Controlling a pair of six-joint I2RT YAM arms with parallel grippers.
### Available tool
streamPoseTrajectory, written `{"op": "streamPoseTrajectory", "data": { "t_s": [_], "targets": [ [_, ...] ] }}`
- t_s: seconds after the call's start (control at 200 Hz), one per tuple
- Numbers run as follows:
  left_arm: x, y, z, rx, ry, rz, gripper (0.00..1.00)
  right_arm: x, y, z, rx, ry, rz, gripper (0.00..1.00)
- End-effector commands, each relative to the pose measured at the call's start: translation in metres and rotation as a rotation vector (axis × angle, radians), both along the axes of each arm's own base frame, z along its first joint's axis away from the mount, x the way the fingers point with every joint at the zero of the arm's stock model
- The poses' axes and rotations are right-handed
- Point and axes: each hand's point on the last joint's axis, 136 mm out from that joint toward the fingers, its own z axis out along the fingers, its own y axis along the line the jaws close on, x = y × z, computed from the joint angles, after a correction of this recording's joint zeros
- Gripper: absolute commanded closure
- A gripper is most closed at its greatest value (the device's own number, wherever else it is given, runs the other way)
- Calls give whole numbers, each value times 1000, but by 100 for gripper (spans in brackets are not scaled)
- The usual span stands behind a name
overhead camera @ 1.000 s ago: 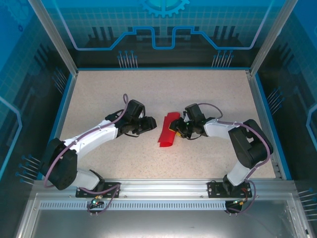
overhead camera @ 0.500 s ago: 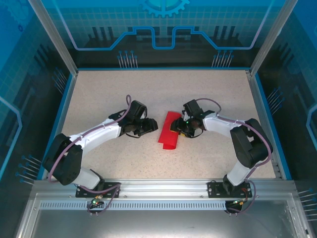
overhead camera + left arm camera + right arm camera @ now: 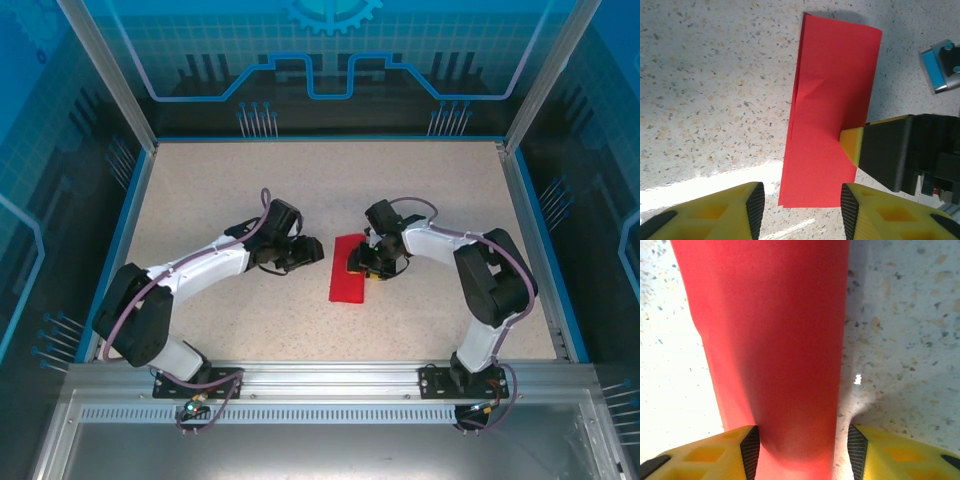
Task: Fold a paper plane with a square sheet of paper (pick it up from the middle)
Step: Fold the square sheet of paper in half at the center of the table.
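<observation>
Both arms reach low over the speckled beige tabletop (image 3: pixel 230 190), elbows out, wrists turned in toward each other. The thin bright red square sheet of paper (image 3: pixel 348 282), folded to a long strip, lies between them. The right gripper (image 3: pixel 802 450) straddles it with jaws apart, one yellow fingertip (image 3: pixel 850 145) touching its edge, not pinching. The left gripper (image 3: pixel 802 210) sits spread at the strip's end, holding nothing.

A robotics lab test cell: a speckled desk (image 3: pixel 200 180) fenced by aluminium posts (image 3: pixel 105 75) and blue panels (image 3: pixel 330 60) printed with gear and circuit graphics, with two white-and-black robot arms (image 3: pixel 200 272) bolted to an aluminium rail (image 3: pixel 330 378) at its near edge
</observation>
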Motion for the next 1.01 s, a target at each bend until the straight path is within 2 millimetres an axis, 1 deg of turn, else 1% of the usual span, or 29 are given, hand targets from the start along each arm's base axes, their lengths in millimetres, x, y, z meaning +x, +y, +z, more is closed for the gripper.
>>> {"op": "streamPoseTrajectory", "data": {
  "t_s": [0.0,0.185,0.3,0.445,0.6,0.705,0.855,0.965,1.0],
  "targets": [
    [2,-11,8,-27,-15,-40,54,-3,-4,-6,-37,27,7,47],
    [3,-12,9,-28,-20,-42,56,-6,-8,-14,-55,51,-13,46],
    [4,-13,10,-31,-21,-42,56,-4,-3,-12,0,44,-37,45],
    [4,-14,10,-32,-20,-44,56,-2,-6,-12,10,46,-68,43],
    [4,-15,9,-34,-18,-48,56,-5,-8,-18,-5,61,-64,44],
    [4,-19,10,-41,-20,-56,60,-9,-11,-24,-27,74,-59,45],
    [7,-25,7,-46,-11,-60,70,-13,-17,-33,-78,99,-62,44],
    [11,-31,5,-58,-7,-63,87,-16,-20,-39,-107,108,-62,44],
    [12,-34,4,-64,-5,-66,91,-16,-20,-40,-110,110,-61,44]
  ]
}}
